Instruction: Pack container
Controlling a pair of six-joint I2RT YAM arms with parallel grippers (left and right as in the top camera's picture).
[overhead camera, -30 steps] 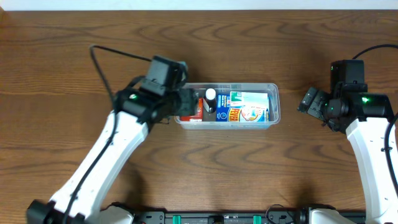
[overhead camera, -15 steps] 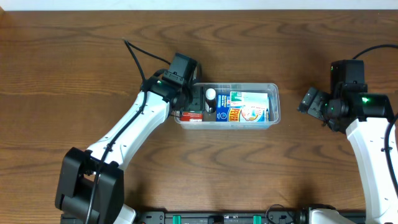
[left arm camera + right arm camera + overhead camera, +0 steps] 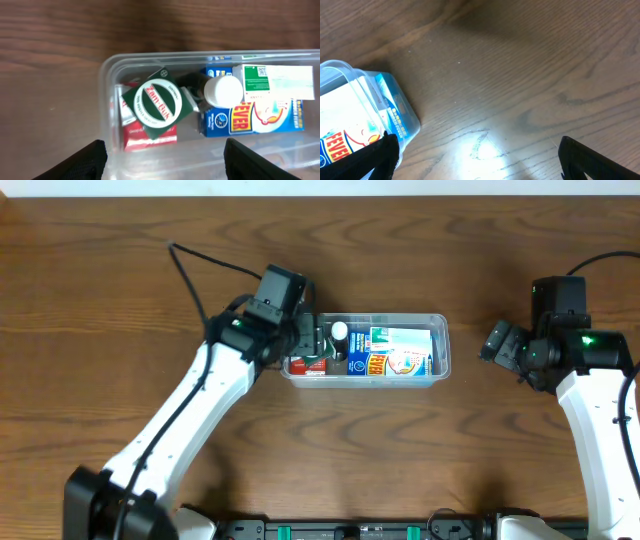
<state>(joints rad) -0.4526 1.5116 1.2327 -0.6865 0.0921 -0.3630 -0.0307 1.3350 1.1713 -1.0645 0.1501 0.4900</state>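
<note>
The clear plastic container (image 3: 441, 330) sits at the table's middle. It holds a green box with a round logo (image 3: 157, 105) lying on a red box (image 3: 150, 138), a dark bottle with a white cap (image 3: 222, 91) and a blue and white box (image 3: 260, 107). My left gripper (image 3: 162, 170) is open and empty, hovering over the container's left end (image 3: 305, 343). My right gripper (image 3: 477, 165) is open and empty above bare wood to the right of the container (image 3: 395, 117).
The wooden table (image 3: 400, 240) surrounds the container on all sides. The left arm's black cable (image 3: 195, 275) loops over the table at the back left.
My left arm has moved down slightly over the container's left end. The right arm has not moved.
</note>
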